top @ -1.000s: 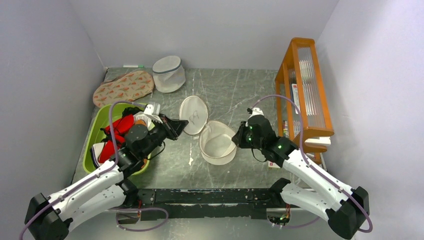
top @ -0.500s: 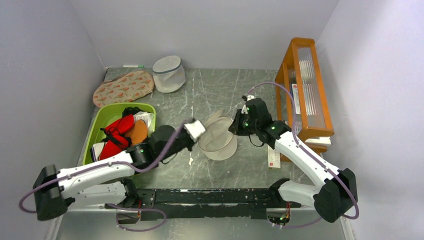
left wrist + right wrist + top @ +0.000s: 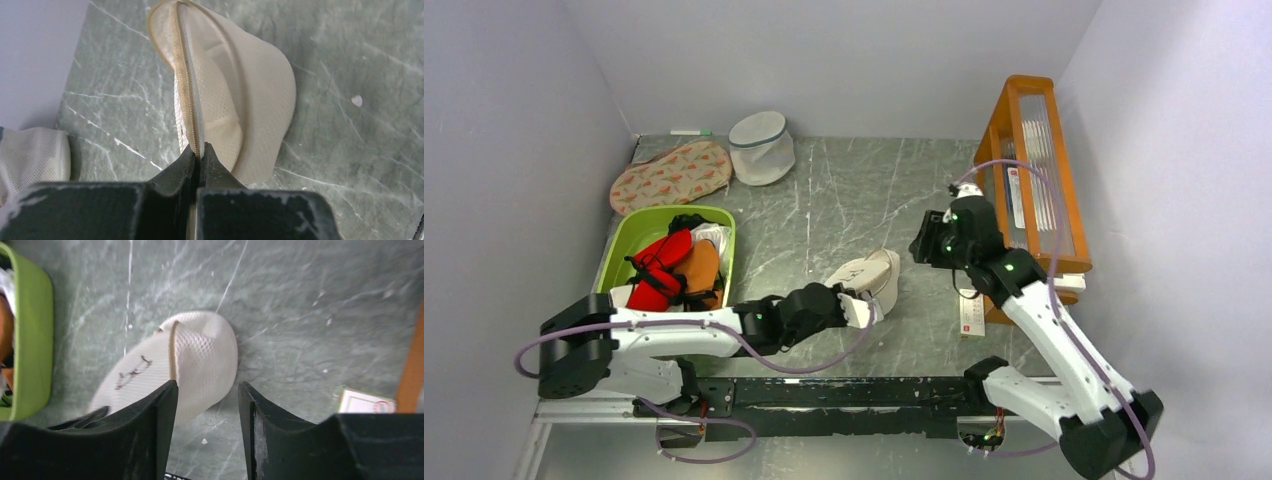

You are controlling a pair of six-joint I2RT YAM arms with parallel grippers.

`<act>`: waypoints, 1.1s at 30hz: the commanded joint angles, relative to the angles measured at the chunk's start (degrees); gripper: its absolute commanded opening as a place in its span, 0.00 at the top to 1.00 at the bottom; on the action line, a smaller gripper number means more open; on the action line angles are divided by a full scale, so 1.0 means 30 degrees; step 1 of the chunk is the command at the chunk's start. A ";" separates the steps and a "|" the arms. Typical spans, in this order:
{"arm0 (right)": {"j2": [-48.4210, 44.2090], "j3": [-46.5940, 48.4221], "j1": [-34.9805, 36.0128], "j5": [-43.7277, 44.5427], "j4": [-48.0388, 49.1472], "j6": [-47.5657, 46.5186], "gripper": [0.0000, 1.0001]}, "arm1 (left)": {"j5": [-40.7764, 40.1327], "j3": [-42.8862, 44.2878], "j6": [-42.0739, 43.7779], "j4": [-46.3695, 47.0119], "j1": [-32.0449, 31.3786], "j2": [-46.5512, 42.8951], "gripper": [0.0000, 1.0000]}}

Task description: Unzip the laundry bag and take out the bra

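Now the green bin (image 3: 639,238) on the left of the table (image 3: 844,190) holds a heap of clothes: a red piece (image 3: 656,270), an orange one (image 3: 702,268), and bits of white and black at its far end. The laundry bag (image 3: 871,278) sits near the front middle of the table, its two halves brought together and standing on edge, bra icon (image 3: 131,372) facing outward. The narrow gap shows only mesh lining, so what is inside cannot be told. The left gripper (image 3: 198,150) is clamped on the zip rim (image 3: 186,95) at the bag's near end. The right gripper (image 3: 207,387) hangs to the right of the bag with fingers apart, touching nothing.

Half a second ago the bag lay spread open in about the same place, and the right gripper was at its right rim. Since then the left arm has stretched low across to the right, and the right arm has drawn back toward the orange rack (image 3: 1029,170).
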 commanded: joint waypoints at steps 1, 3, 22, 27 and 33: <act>-0.2421 0.1957 -0.0095 0.2895 -0.1408 -0.0724 0.51 | 0.0138 0.1539 0.0234 -0.0519 -0.0623 0.1851 0.89; -0.3285 0.2468 -0.0083 0.3375 -0.1336 -0.1113 0.50 | 0.0721 0.2296 -0.0549 -0.1303 -0.0723 0.2697 0.84; -0.4524 0.1968 -0.0079 0.3808 -0.0614 -0.1700 0.47 | 0.9206 0.2020 -1.0854 -0.3035 0.3017 -0.2079 0.02; -0.4674 0.1900 -0.0075 0.3727 -0.0594 -0.1612 0.47 | 1.2565 0.1048 -1.6521 -0.0891 0.6135 -0.1580 0.21; -0.4684 0.1840 -0.0093 0.3391 -0.0806 -0.1395 0.47 | 1.3020 0.0042 -1.9999 0.1235 0.6207 0.2059 0.31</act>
